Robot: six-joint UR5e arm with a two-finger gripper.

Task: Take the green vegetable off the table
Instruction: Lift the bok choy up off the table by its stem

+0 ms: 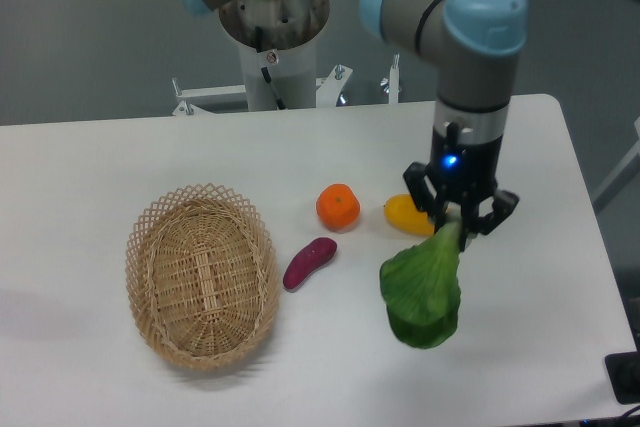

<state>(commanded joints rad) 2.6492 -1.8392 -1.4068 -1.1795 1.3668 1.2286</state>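
The green vegetable [422, 290], a broad dark green leaf with a pale stem, hangs in the air above the white table [90, 167]. My gripper [459, 223] is shut on its stem, and the leaf dangles down and to the left below the fingers. The vegetable is clear of the tabletop, over the right part of the table.
A woven wicker basket [202, 274] sits at the left. An orange [338, 206], a small purple sweet potato [309, 263] and a yellow fruit [406, 213] lie near the middle, the yellow fruit just left of my gripper. The robot's base column [272, 37] stands behind the table.
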